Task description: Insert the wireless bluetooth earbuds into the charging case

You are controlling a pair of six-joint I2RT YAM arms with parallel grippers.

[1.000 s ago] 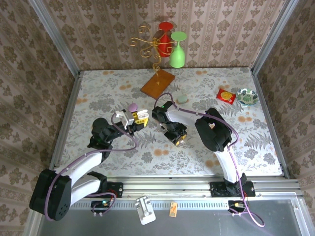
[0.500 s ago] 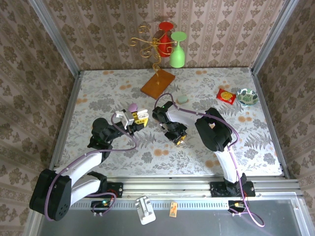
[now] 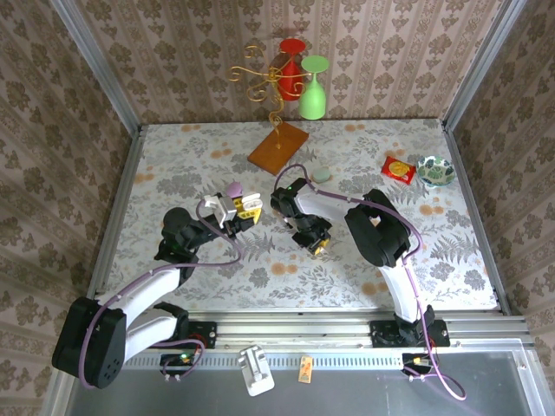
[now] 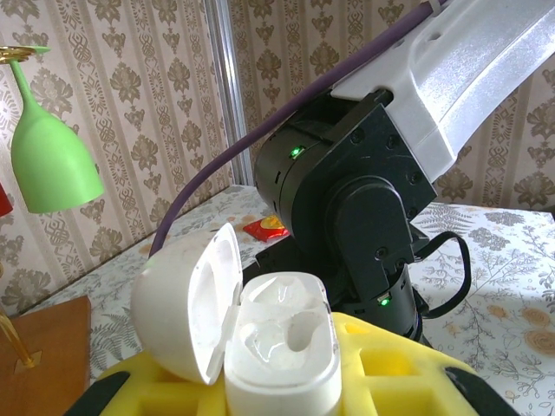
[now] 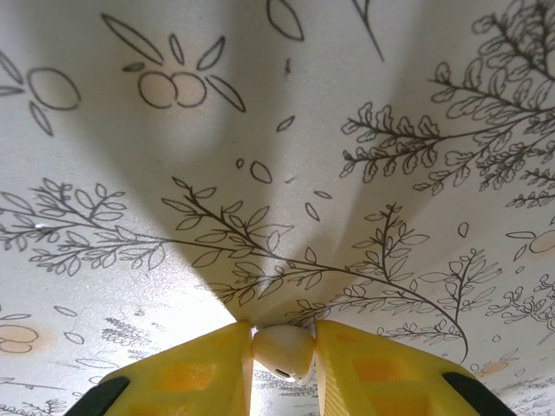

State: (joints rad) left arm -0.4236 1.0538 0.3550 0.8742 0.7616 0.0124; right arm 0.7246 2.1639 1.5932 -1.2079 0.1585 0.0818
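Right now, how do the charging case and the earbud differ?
The charging case is far bigger than the earbud. The charging case sits hinged open, wells looking empty, in the left gripper; the earbud is pinched in the right gripper. Both are whitish.

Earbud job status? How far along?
Done: the charging case is open and clamped in the left gripper. In hand: the right gripper is pinching one earbud, apart from the case. Left: the case looks empty inside, so this bud has yet to be carried over and seated.
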